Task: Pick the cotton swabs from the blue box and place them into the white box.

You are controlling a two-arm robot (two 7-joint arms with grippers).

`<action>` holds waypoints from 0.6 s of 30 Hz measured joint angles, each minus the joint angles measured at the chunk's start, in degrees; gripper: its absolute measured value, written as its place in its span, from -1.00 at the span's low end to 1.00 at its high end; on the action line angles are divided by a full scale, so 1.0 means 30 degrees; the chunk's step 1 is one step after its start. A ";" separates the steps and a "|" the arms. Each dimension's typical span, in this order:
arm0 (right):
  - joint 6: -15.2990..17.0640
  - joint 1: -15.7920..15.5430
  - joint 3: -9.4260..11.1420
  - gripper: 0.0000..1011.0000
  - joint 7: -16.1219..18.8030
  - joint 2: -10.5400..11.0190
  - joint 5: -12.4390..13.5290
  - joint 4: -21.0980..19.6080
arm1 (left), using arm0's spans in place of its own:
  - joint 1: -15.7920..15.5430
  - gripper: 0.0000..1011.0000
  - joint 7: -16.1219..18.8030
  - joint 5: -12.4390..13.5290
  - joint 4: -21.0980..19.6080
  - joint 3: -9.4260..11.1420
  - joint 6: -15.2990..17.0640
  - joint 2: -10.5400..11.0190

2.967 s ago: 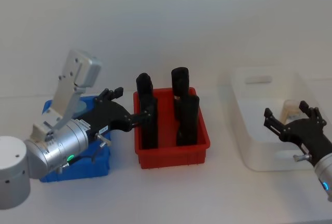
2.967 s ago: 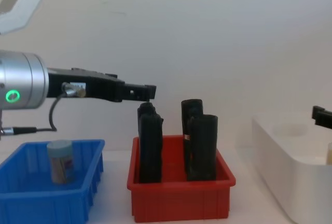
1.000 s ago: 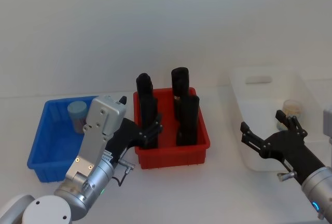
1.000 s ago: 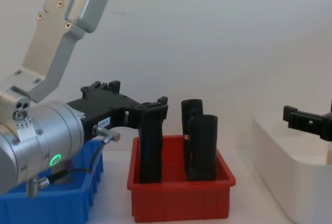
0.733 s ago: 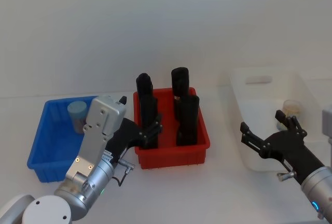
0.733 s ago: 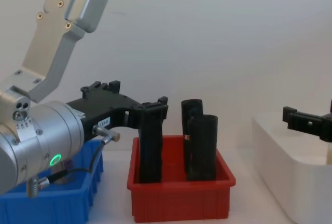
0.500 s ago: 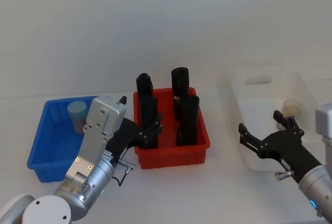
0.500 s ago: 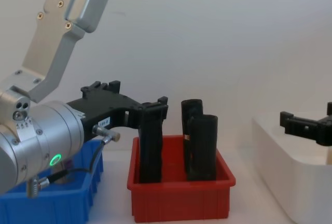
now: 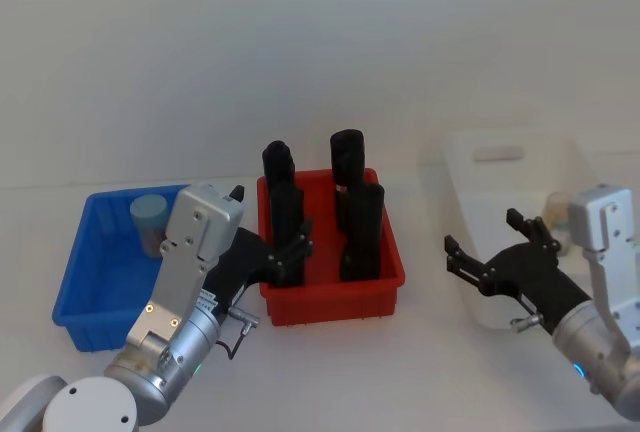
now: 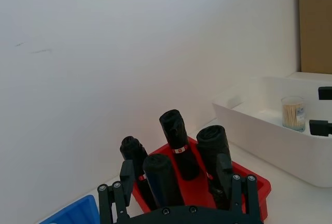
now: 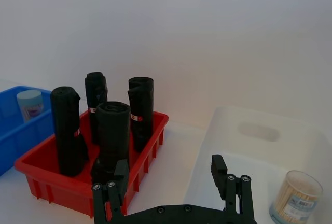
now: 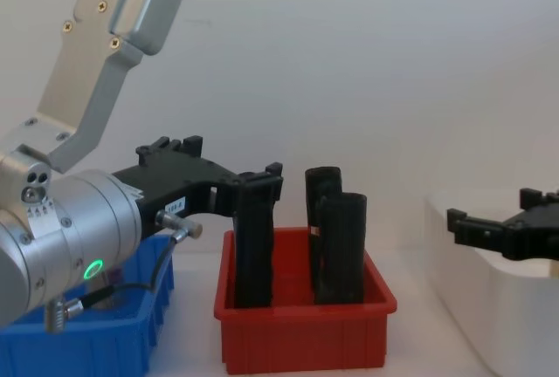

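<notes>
One cotton swabs jar (image 9: 148,220) with a pale blue lid stands in the back of the blue box (image 9: 75,264), also seen in the right wrist view (image 11: 30,105). Another cotton swabs jar (image 11: 296,198) stands inside the white box (image 9: 500,164), at its right side (image 10: 293,113). My left gripper (image 9: 268,220) is open and empty, held between the blue box and the red bin, near the bin's front left corner. My right gripper (image 9: 482,234) is open and empty at the white box's near left edge, above the table (image 12: 493,211).
A red bin (image 9: 330,307) holding several tall black cylinders (image 9: 347,157) stands between the blue box and the white box. Bare white table lies in front of all three containers. A plain wall closes the back.
My right gripper has drifted left, away from the jar in the white box, and its wrist has turned. The left arm, drawn back earlier from over the blue box, has held still.
</notes>
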 joint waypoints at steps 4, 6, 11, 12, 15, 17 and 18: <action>-0.0315 0.0893 -0.0095 0.98 0.0629 -0.0396 -0.0343 0.1279 | 0.0000 0.99 0.0001 0.0000 -0.0001 0.0000 0.0000 -0.0001; -0.0374 0.1028 -0.0111 0.98 0.0729 -0.0461 -0.0389 0.1470 | 0.0000 0.99 0.0000 0.0000 0.0000 0.0001 0.0001 -0.0001; -0.0906 0.2155 -0.0388 0.98 0.1696 -0.1046 -0.0853 0.3006 | 0.0000 0.99 0.0000 0.0000 0.0000 0.0000 0.0000 0.0000; -0.1010 0.2351 -0.0466 0.98 0.1875 -0.1171 -0.0949 0.3267 | 0.0000 0.99 0.0001 0.0000 0.0000 0.0000 0.0001 -0.0001; -0.1205 0.2746 -0.0658 0.98 0.2225 -0.1458 -0.1131 0.3800 | 0.0000 0.99 0.0000 0.0000 0.0000 0.0000 0.0000 0.0000; -0.1289 0.2900 -0.0748 0.98 0.2367 -0.1579 -0.1206 0.3987 | 0.0000 0.99 0.0000 0.0000 0.0000 0.0000 0.0000 -0.0001; -0.1327 0.2999 -0.0806 0.98 0.2429 -0.1658 -0.1243 0.4103 | 0.0000 0.99 0.0001 0.0000 0.0000 0.0000 0.0000 -0.0001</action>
